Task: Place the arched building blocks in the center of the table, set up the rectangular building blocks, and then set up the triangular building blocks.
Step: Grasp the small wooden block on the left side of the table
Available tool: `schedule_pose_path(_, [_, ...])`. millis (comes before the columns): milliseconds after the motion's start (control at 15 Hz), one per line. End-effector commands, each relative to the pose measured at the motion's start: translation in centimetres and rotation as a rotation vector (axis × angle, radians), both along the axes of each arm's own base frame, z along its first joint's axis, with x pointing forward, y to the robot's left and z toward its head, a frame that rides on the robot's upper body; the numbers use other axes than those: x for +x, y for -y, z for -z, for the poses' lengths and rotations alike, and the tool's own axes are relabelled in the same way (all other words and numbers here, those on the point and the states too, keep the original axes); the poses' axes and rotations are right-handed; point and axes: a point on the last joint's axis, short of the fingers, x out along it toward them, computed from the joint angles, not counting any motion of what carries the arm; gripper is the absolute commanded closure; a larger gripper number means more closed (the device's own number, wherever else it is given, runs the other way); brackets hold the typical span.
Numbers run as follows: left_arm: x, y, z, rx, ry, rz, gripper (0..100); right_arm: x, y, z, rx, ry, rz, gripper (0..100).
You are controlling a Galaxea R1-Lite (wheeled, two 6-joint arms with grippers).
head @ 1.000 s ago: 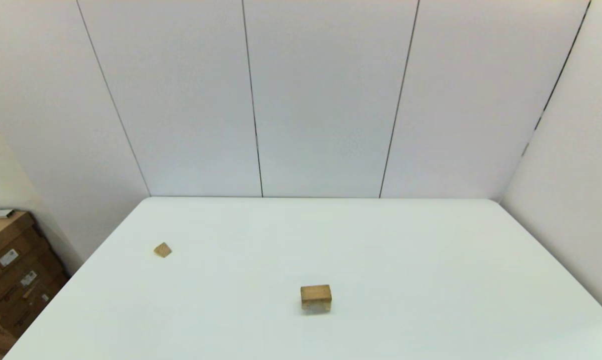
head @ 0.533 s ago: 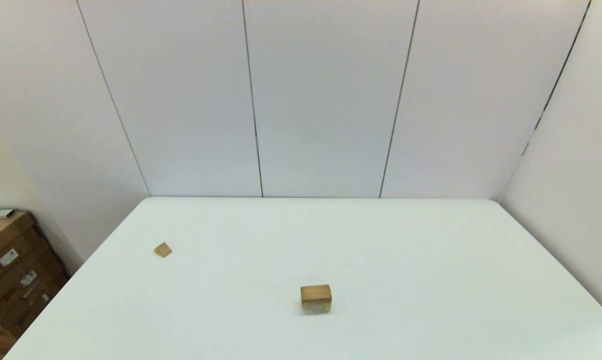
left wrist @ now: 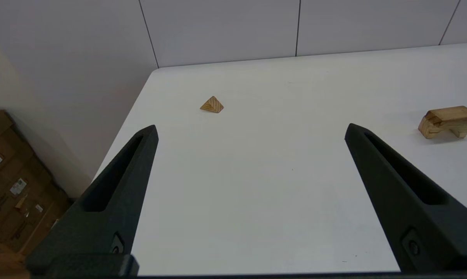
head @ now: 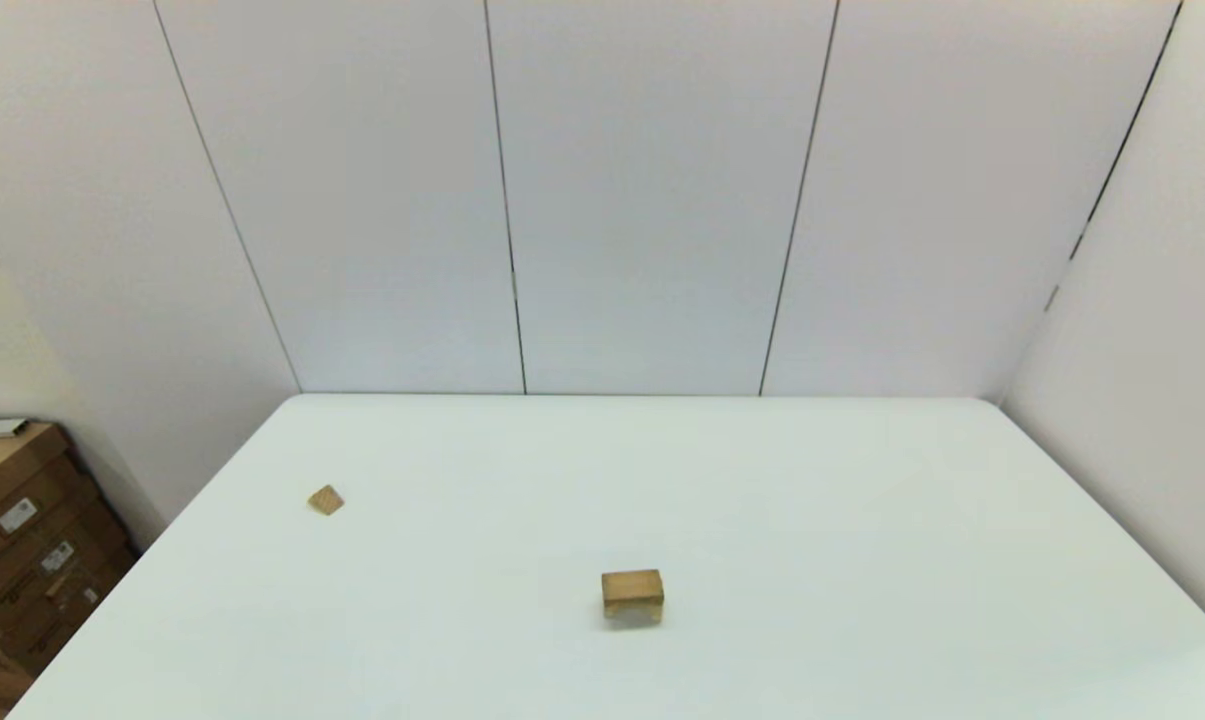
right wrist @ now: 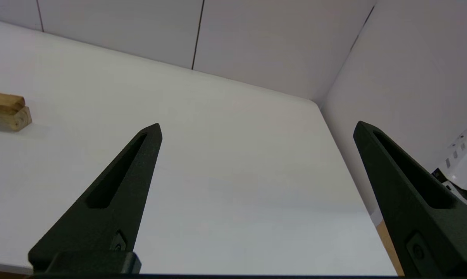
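Note:
Near the middle of the white table [head: 862, 520] stands a small stack. The darker flat rectangular block [head: 632, 583] [left wrist: 450, 113] [right wrist: 0, 101] lies on the pale arched block [head: 632, 613] [left wrist: 426, 130] [right wrist: 19, 118], whose notch faces down. The small tan triangular block [head: 326, 500] [left wrist: 212, 105] sits alone toward the table's left edge, ridge up. Neither arm shows in the head view. My left gripper [left wrist: 252, 127] hovers open at the near left of the table, well short of both. At the near right, my right gripper [right wrist: 258, 124] is open too, holding nothing.
Brown cardboard boxes [head: 22, 540] [left wrist: 8, 182] are stacked on the floor past the table's left edge. White wall panels close off the back and the right side. A white device [right wrist: 464, 162] stands beyond the table's right edge.

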Motion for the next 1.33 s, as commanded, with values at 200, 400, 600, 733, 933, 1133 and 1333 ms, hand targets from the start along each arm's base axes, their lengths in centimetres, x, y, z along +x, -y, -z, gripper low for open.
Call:
schedule_pose_path(200, [0.01,0.0,0.0,0.0,-0.001,0.0,0,-0.03,0.0,0.07,-0.003,0.003,0.0,0])
schedule_pose_path(400, [0.01,0.0,0.0,0.0,-0.001,0.0,0,-0.03,0.0,0.07,-0.003,0.003,0.0,0])
schedule_pose_path(600, [0.01,0.0,0.0,0.0,-0.001,0.0,0,-0.03,0.0,0.07,-0.003,0.003,0.0,0])
schedule_pose_path(733, [0.01,0.0,0.0,0.0,-0.001,0.0,0,-0.03,0.0,0.07,-0.003,0.003,0.0,0])
schedule_pose_path(933, [0.01,0.0,0.0,0.0,-0.001,0.0,0,-0.03,0.0,0.07,-0.003,0.003,0.0,0])
schedule_pose_path(1133, [0.01,0.0,0.0,0.0,-0.001,0.0,0,-0.03,0.0,0.07,-0.001,0.003,0.001,0])
schedule_pose_path(1333, [0.01,0.0,0.0,0.0,-0.001,0.0,0,-0.03,0.0,0.07,-0.003,0.003,0.0,0])
